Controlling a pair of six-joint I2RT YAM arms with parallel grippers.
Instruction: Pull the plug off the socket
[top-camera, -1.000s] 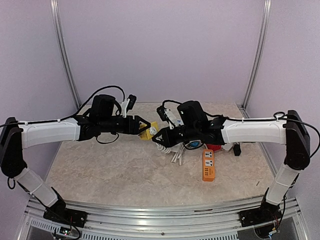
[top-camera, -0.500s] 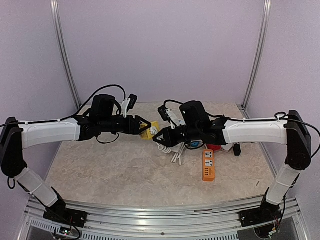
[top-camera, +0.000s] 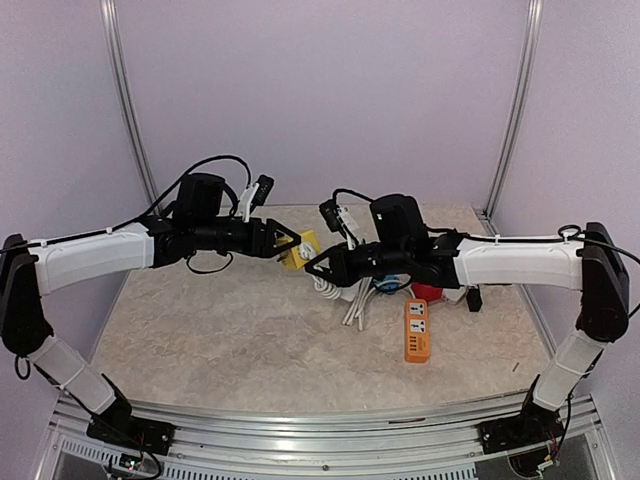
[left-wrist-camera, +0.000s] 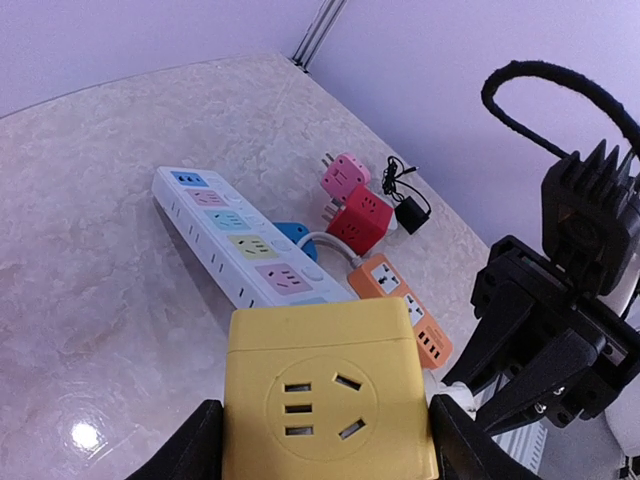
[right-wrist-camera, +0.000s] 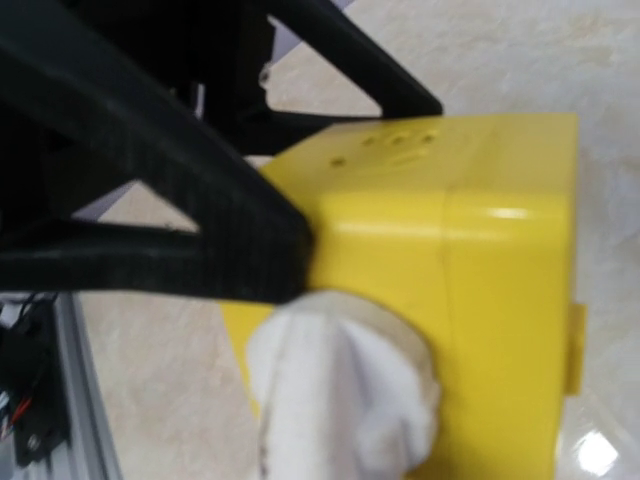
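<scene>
One pale marbled worktop fills the lower half of the top view, and both arms reach inward above it, meeting just left of the frame's centre.

Your left gripper comes in from the left, about half open, its two black fingers pressed on opposite sides of a yellow socket cube held up off the worktop. In the left wrist view the cube sits at bottom centre with one empty outlet face toward the camera.

Your right gripper comes in from the right, tip to tip with the left one. Its jaws are pinched almost fully together, and it appears clamped on a white plug. The right wrist view, though blurred, shows that plug at bottom centre, butted against a yellow face of the cube, so it looks not yet out.

The relation that matters: the plug lies on the cube's right and slightly lower side in the top view, facing the right arm, and its long axis runs roughly along the line joining the two grippers. Judging from that, you would draw the right gripper back toward the right of the frame while the left holds the cube firm.

Smaller items lie below: a white power strip and an orange strip.
</scene>
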